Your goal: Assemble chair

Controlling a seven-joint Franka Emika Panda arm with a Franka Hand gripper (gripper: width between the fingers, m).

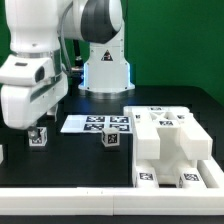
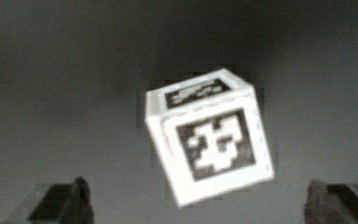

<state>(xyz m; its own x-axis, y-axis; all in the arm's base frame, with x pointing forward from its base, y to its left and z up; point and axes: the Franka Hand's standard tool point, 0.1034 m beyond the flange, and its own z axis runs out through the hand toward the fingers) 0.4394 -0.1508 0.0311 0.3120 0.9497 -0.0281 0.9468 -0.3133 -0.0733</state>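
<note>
Chair parts lie in separate places on the black table [image 1: 70,170]: a large blocky sub-assembly [image 1: 170,145] toward the exterior view's right, one small tagged block [image 1: 38,137] directly under the arm, and a second small block [image 1: 110,140] just in front of the marker board [image 1: 95,123]. Governing relation: the first block sits straight ahead of the gripper [image 2: 202,200], beyond the tips and centred between them, not yet within their reach. Its longer faces appear skewed to the line joining the two fingers [image 2: 60,200] (the wrist view is blurred, so the angle is a judgement), and a wrist rotation looks necessary before descent. Jaws stand wide apart, wider than the block, holding nothing and touching nothing. Only one arm is present, and it is nearest this block; the sub-assembly is well apart from it.
</note>
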